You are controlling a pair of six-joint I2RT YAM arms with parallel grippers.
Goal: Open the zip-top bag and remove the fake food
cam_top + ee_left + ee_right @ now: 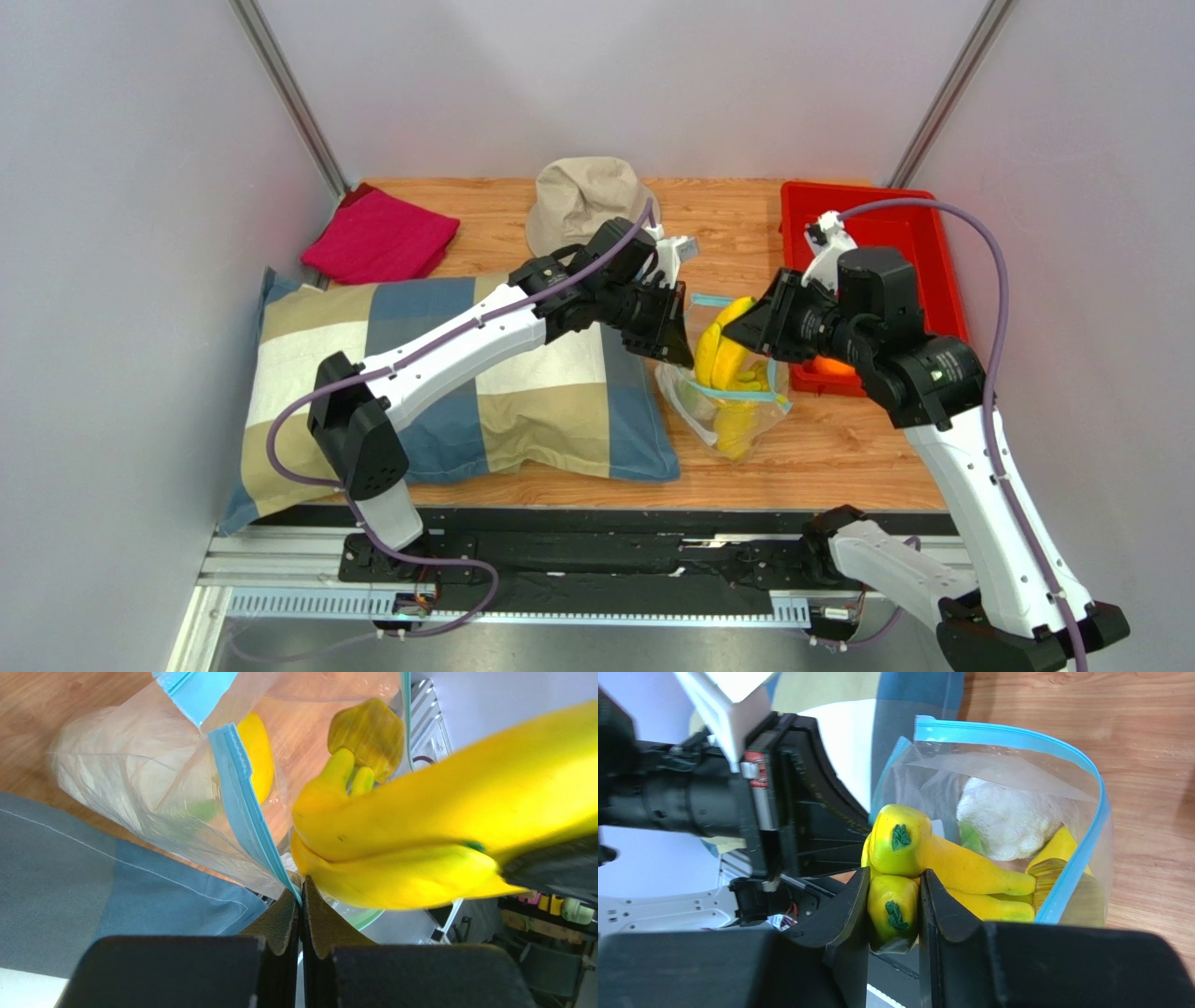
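Pinching the light blue zip strip (242,805) of the zip-top bag (133,770) with the left gripper (300,906), jaws pressed together on the plastic lip, apparently to anchor the bag and hold its mouth wide for the other arm. Gripping the banana bunch (934,861) with the right gripper (894,913), jaws clamped on either side of one green-tipped end, the brown stem end reaching back to the blue rim. Judging by that hold, mid-way through taking the bunch out: mostly above the mouth, not yet fully clear of it.

Showing inside the bag, a white-and-green cauliflower (1004,819) and a yellow oval fruit (256,749), both beneath the bunch and apart from either pair of jaws.

Resting on the wooden table (842,448), the bag, just right of the checked pillow (463,378) and near-left of the red tray (912,238). Hanging over it, between the two grippers, the bananas.

Lying at the tray's near end, partly hidden behind the right wrist, something orange (838,368), probably the round orange, already out.

Sitting farther back, a beige hat (589,196) and a red cloth (379,235), well apart from the work.
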